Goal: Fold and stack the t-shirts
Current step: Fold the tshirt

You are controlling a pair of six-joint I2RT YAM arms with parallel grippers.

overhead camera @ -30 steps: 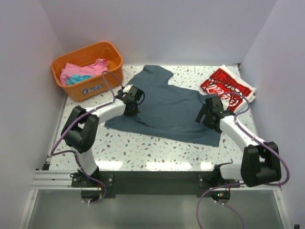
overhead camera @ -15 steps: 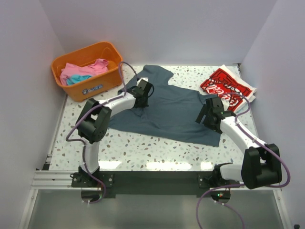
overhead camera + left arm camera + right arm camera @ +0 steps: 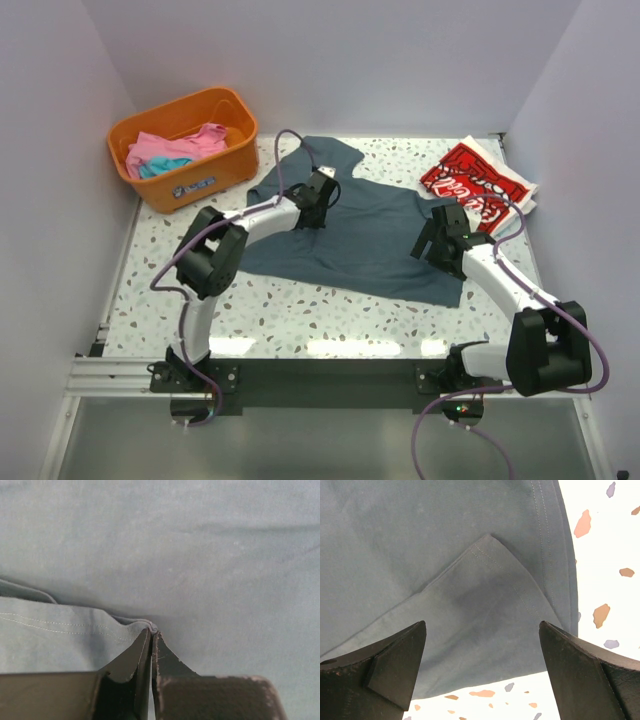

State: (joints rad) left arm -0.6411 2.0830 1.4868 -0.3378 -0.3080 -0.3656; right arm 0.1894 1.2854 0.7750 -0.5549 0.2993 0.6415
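Note:
The dark slate-blue t-shirt [image 3: 365, 240] lies spread on the table's middle. My left gripper [image 3: 322, 203] is shut on a hemmed edge of it [image 3: 75, 625] and holds that fold over the shirt's body [image 3: 200, 555]. My right gripper [image 3: 432, 240] is open and empty, low over the shirt's right side, where a folded corner [image 3: 485, 595] lies between its fingertips [image 3: 400, 655]. The red t-shirt with white lettering [image 3: 478, 182] lies folded at the back right. Pink [image 3: 160, 148] and turquoise [image 3: 158, 166] shirts lie in the orange basket.
The orange plastic basket [image 3: 200, 180] stands at the back left corner. White walls close the table on three sides. Speckled tabletop [image 3: 290, 305] shows in front of the blue shirt and in the right wrist view [image 3: 605, 580].
My left gripper has moved right and toward the shirt's middle, dragging the shirt's left edge over its body. The right arm has stayed in place.

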